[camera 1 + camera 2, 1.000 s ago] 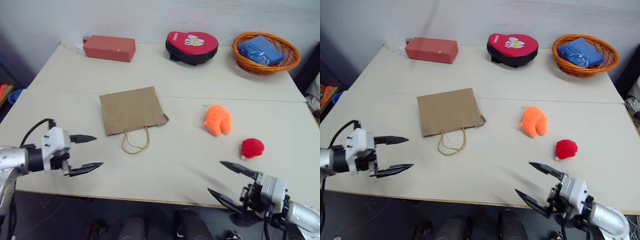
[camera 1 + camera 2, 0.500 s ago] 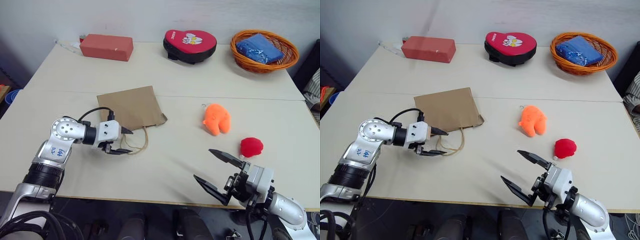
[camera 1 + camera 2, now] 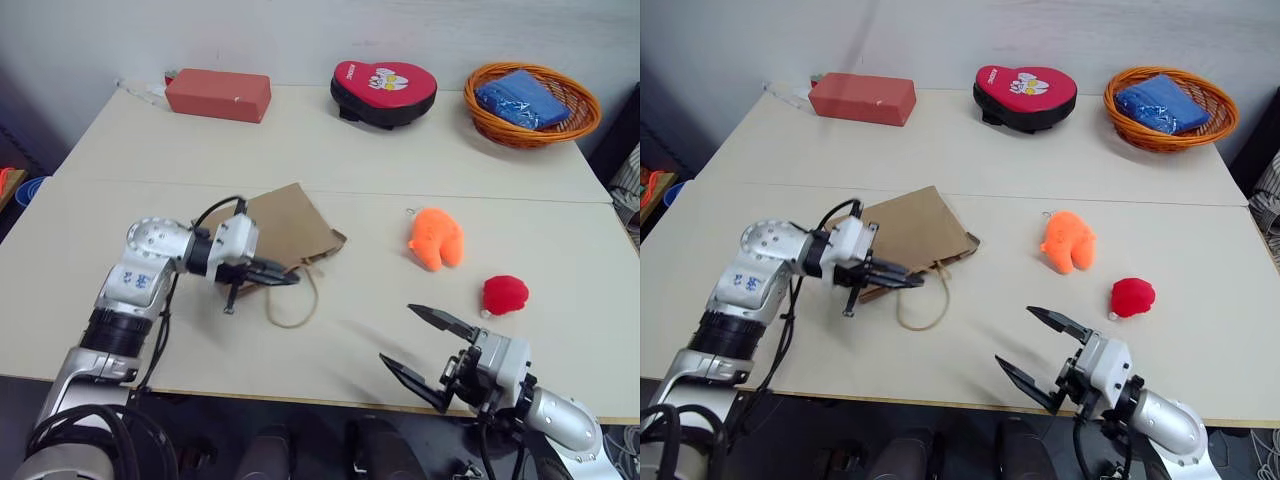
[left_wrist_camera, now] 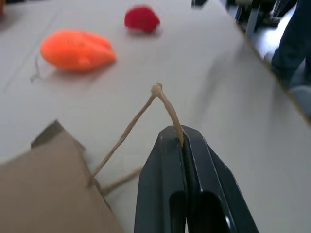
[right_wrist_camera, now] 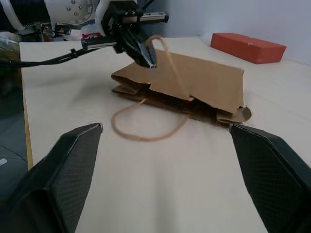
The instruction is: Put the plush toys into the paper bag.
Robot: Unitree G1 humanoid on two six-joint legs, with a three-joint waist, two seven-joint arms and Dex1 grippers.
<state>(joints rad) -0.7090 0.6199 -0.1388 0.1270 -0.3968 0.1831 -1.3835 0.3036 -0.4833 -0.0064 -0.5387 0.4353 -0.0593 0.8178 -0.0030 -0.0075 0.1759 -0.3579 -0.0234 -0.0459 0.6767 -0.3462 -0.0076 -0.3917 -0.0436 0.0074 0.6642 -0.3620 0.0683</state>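
Observation:
The brown paper bag (image 3: 290,230) lies flat on the table, mouth toward me, its near edge raised a little. My left gripper (image 3: 283,277) is shut on one cord handle (image 4: 165,104), pinched between its black fingers. The other handle loop (image 3: 296,312) rests on the tabletop. To the right of the bag sit the plush toys: the orange one (image 3: 436,240) and, nearer me, the small red one (image 3: 505,294). My right gripper (image 3: 396,333) hovers open near the table's front edge, left of the red toy, holding nothing.
Along the far edge stand a red brick-shaped box (image 3: 218,95), a red heart-shaped pad on a black base (image 3: 384,92) and an orange wicker basket (image 3: 575,118) with a blue cloth inside. The table's front edge (image 3: 300,400) runs just below my right gripper.
My left arm swung right to the bag and closed on a cord handle; the bag's near edge rose and shifted right. The right gripper drifted a little left.

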